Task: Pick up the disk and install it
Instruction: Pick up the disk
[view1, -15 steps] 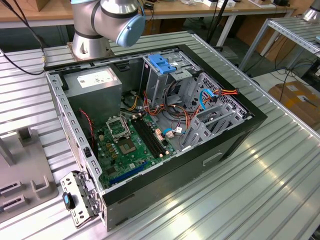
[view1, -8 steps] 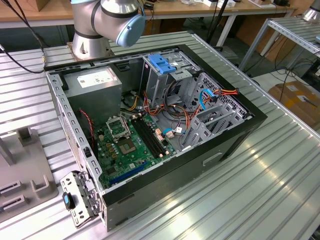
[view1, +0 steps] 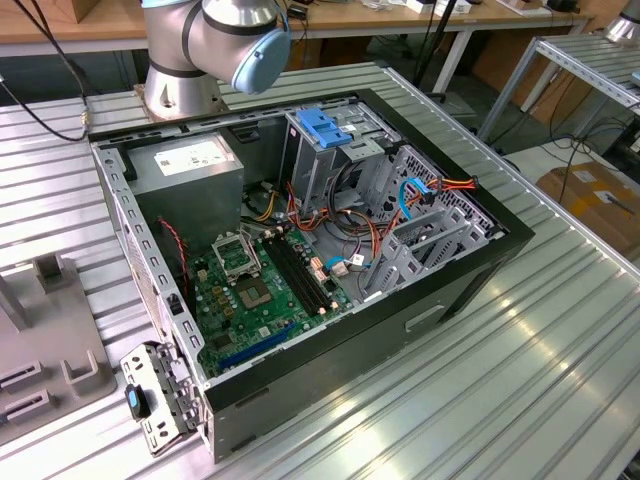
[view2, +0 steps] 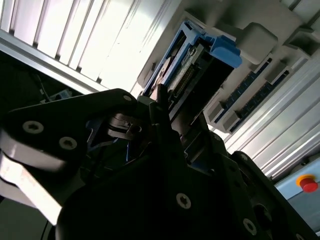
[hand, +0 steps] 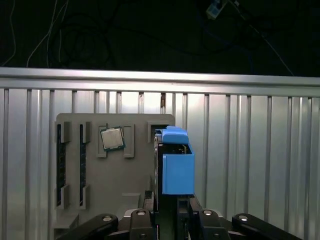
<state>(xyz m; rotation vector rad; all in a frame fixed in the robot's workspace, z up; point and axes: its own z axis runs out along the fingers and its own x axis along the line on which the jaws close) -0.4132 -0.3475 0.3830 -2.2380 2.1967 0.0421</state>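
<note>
The disk (hand: 175, 160) is a drive in a bright blue carrier, held on edge in the air above the grey fixture tray (hand: 115, 185). My gripper (hand: 174, 206) reaches it from above, one finger against each flat side, shut on it. In the second wrist view the disk (view2: 200, 57) runs from a dark finger (view2: 161, 100) toward the tray (view2: 260, 35), its blue end farthest from me. In the exterior view the open computer case (view1: 470, 270) lies on the table, with a drive cage (view1: 320, 160) carrying a blue latch (view1: 325, 125).
A processor chip (hand: 112, 138) and memory sticks (hand: 60, 165) sit in the tray's slots. The ribbed metal table (hand: 260, 165) ends at a rail (hand: 160, 75). The arm's base (view1: 185, 85) stands behind the case, beside the power supply (view1: 185, 165). A red button (view2: 308, 183) shows nearby.
</note>
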